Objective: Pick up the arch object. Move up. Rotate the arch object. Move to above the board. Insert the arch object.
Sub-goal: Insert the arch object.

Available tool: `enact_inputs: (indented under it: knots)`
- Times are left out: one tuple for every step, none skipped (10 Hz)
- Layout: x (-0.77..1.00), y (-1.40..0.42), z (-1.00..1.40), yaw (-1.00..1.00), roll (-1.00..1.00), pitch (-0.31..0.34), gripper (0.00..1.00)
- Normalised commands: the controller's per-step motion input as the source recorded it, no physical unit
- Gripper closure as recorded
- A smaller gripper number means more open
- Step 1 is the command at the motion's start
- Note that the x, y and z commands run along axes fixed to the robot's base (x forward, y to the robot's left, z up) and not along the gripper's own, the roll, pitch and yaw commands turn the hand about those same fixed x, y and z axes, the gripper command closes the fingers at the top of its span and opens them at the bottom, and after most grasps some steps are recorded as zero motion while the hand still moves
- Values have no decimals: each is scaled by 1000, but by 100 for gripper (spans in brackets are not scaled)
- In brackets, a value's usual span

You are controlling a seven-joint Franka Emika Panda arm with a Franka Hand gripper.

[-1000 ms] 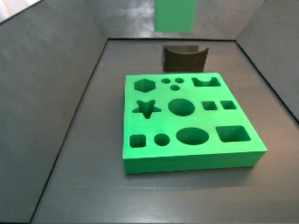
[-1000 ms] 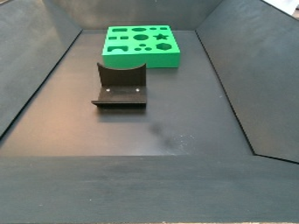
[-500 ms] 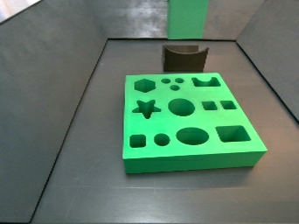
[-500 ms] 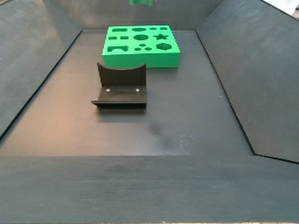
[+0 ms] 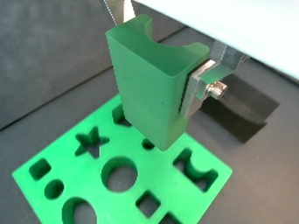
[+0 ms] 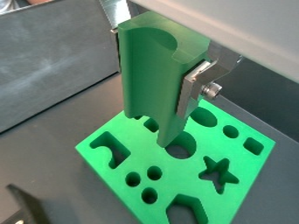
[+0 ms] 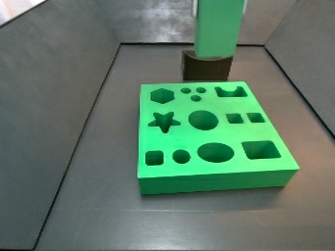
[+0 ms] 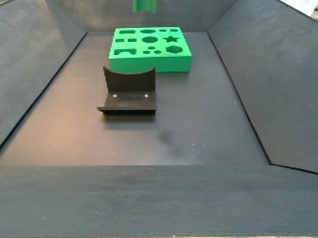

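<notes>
The arch object [image 5: 152,79] is a bright green block with a curved scoop in its end. It is held upright between the silver fingers [image 5: 201,87] of my gripper [image 5: 163,52], above the board [image 5: 52,166]. The board is a thick green slab with hexagon, star, circle, square and notched cut-outs. Both wrist views show the grip, with the gripper [image 6: 160,61] shut on the arch object [image 6: 158,83] over the board [image 6: 111,162]. In both side views only the arch object's lower part hangs from the upper edge [image 7: 217,27] [image 8: 145,5], high over the board's far side [image 7: 216,181] [image 8: 155,63].
The dark fixture [image 8: 128,90] stands on the grey floor beside the board; it also shows in the other views [image 7: 206,67] [image 5: 246,109] [image 6: 30,206]. Sloping grey walls [image 7: 59,88] enclose the floor on all sides.
The arch object has come lower into a side view and shifted sideways toward the board. The board and the fixture have not moved.
</notes>
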Motion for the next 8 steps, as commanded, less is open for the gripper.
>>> enact_inputs:
  knots:
    - [1000,160,-291,43,104,17,100]
    - [1000,214,-271,83,126,24,100]
    - [934,180,-243,143,176,16,100]
    - [1000,186,-263,74,129,6,100]
    - [1000,120,-389,0,0,0,100]
    - [1000,131,-509,0,-34,-39,100]
    - [969,137,-606,0,0,-76,100]
    - [794,69,-620,86,76,-31,100]
